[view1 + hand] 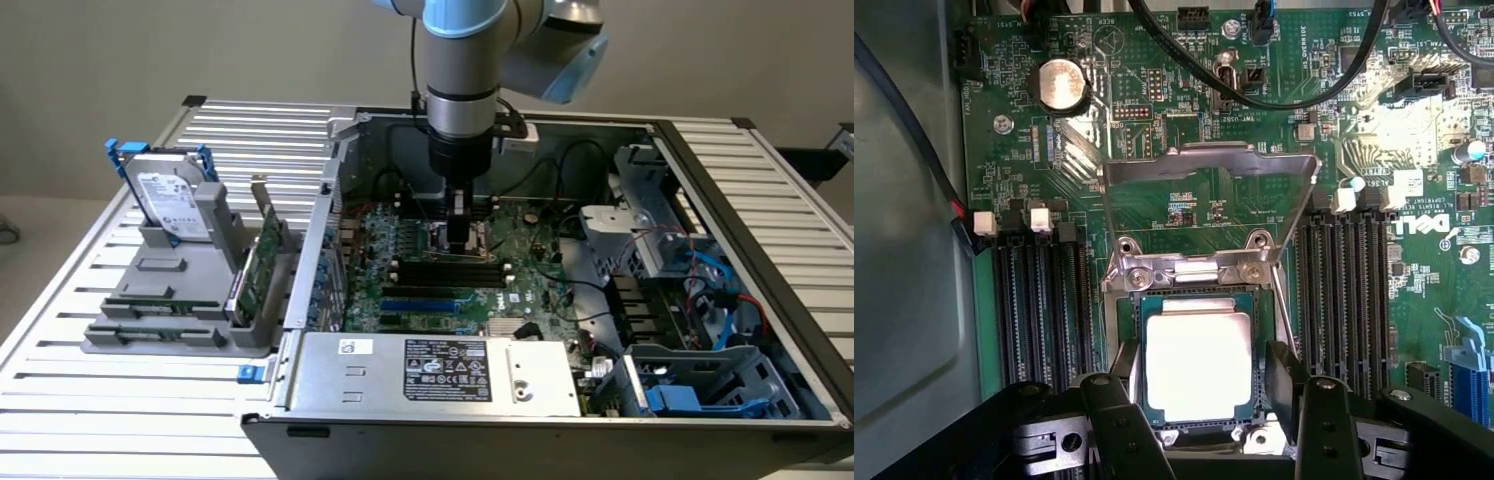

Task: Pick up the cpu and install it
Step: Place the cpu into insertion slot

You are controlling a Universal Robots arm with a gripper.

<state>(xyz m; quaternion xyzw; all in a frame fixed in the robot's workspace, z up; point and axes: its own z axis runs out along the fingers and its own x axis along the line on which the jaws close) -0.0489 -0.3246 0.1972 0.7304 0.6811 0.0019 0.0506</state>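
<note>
The cpu, a small square chip with a dull silver top, lies flat in the socket on the green motherboard. The socket's metal load plate stands flipped up behind it. My gripper is open and low over the socket, one black finger on each side of the chip with a narrow gap showing. In the exterior view, the gripper points straight down into the open computer case over the middle of the board.
Black memory slots flank the socket on both sides. Black cables loop across the board beyond the load plate. Outside the case, a grey rack holds an upright hard drive and green cards. The power supply fills the case's near side.
</note>
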